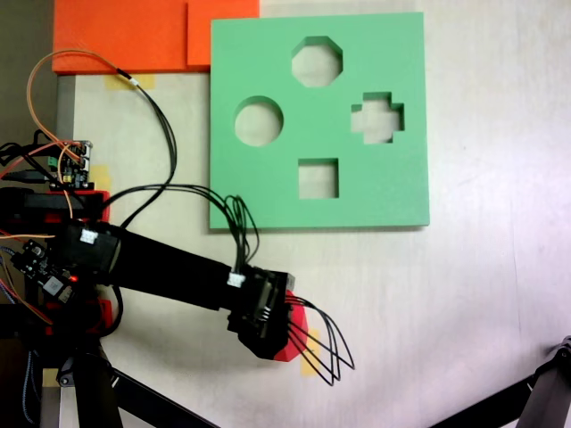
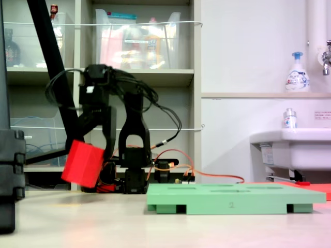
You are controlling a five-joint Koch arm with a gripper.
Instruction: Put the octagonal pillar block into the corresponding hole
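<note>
The octagonal pillar block (image 2: 81, 164) is bright red and hangs tilted a little above the table, left of the green foam board (image 2: 232, 199). My gripper (image 2: 94, 155) is shut on it. In a fixed view from above, the gripper (image 1: 284, 332) sits below the board's lower left corner, and only red edges of the block (image 1: 301, 325) peek out from under the black wrist. The corresponding hole (image 1: 317, 61), eight-sided, lies at the top middle of the green board (image 1: 393, 187), above the round, cross and square cutouts.
Orange foam sheets (image 1: 116, 36) lie at the top left, touching the board's corner. A yellow tape mark (image 1: 310, 358) is under the gripper. Black stand legs (image 1: 535, 397) cross the bottom right. The arm's base and wiring (image 1: 71, 165) fill the left edge.
</note>
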